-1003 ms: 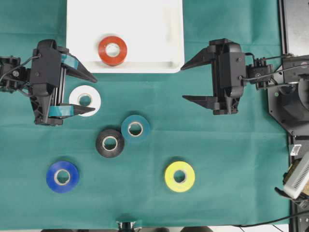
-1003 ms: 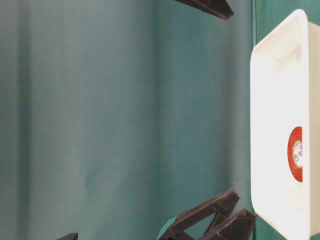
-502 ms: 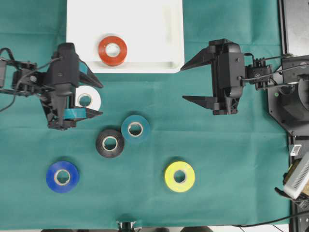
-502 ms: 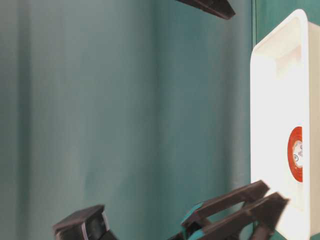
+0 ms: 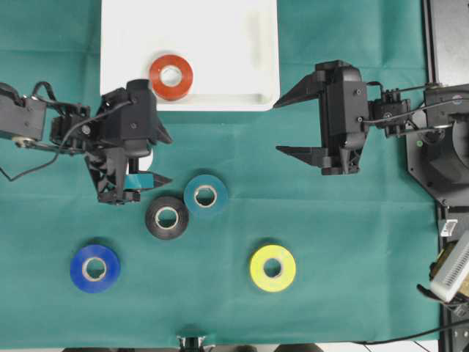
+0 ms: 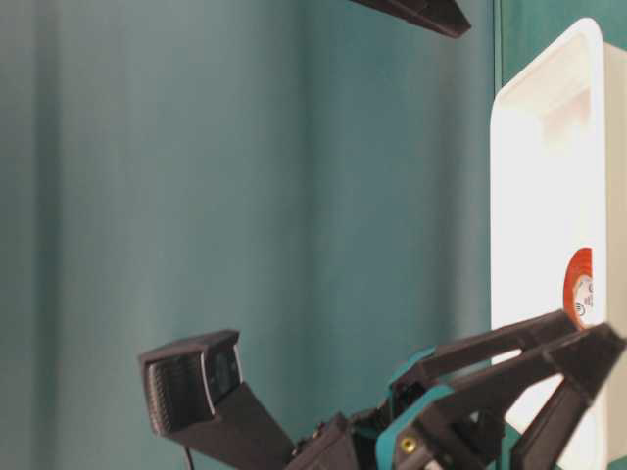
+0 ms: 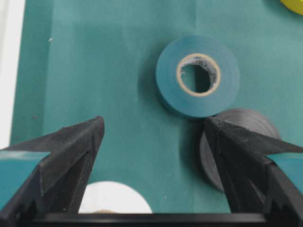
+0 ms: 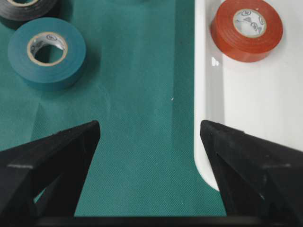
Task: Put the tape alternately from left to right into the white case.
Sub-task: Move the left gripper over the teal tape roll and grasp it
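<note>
The left pincer (image 5: 150, 158) hangs spread wide over the white roll (image 7: 115, 204), its fingers to either side of the ring but pinching nothing — judging by the pose, on its way to take the teal roll next. In the overhead view the arm hides the white roll almost entirely; the left wrist camera shows only its pale top edge between the fingers. One roll, the red-orange one (image 5: 171, 76), already lies flat inside the white case (image 5: 242, 44), near its front rim. The teal roll (image 5: 205, 195) and the black roll (image 5: 167, 217) sit touching on the green-covered surface (image 5: 352, 242), the blue roll (image 5: 95, 268) and the yellow roll (image 5: 272, 268) farther out, well apart. The right pincer (image 5: 284, 125) waits spread and empty beside the case's corner — probably holding back for its turn in the alternation. Printing shows on the pale cores, too small to read.
</note>
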Tool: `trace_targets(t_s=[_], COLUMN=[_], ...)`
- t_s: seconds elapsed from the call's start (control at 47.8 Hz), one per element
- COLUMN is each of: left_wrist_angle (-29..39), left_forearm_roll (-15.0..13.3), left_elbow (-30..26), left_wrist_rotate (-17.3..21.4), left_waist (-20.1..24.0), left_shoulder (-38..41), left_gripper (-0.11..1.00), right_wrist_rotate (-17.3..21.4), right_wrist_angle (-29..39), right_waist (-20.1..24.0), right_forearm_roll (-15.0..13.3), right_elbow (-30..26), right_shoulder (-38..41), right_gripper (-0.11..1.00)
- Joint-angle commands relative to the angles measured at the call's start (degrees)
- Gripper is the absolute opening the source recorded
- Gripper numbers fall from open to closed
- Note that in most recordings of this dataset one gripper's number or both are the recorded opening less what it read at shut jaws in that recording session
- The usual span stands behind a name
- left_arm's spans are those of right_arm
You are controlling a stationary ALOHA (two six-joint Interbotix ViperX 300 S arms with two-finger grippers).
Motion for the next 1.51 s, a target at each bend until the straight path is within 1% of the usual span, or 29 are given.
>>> trace_targets(t_s=[0.0,0.188,0.773,1.484], left_wrist_angle=[-0.2,-0.2,0.2,9.5], left_forearm_roll=[-0.1,-0.1,-0.1,-0.1], left_elbow=[-1.8,-2.9,-8.5,-18.0], left_wrist_rotate=[0.0,0.0,0.0,-0.6], left_waist=[-0.4,-0.8,-1.2,-1.2], left_shoulder=[0.1,1.7,9.2,17.8], left_gripper=[0.93,0.93,0.93,0.93], right_wrist_rotate=[0.1,0.1,0.2,0.2], right_wrist_angle=[-0.5,-0.5,-0.5,-0.5], right_waist=[0.2,0.1,0.2,0.1], right_forearm_roll=[0.1,0.1,0.1,0.1], right_elbow=[-0.6,-0.6,-0.6,-0.6], right_shoulder=[-0.3,-0.1,0.4,1.6], right_gripper=[0.66,0.66,0.66,0.66])
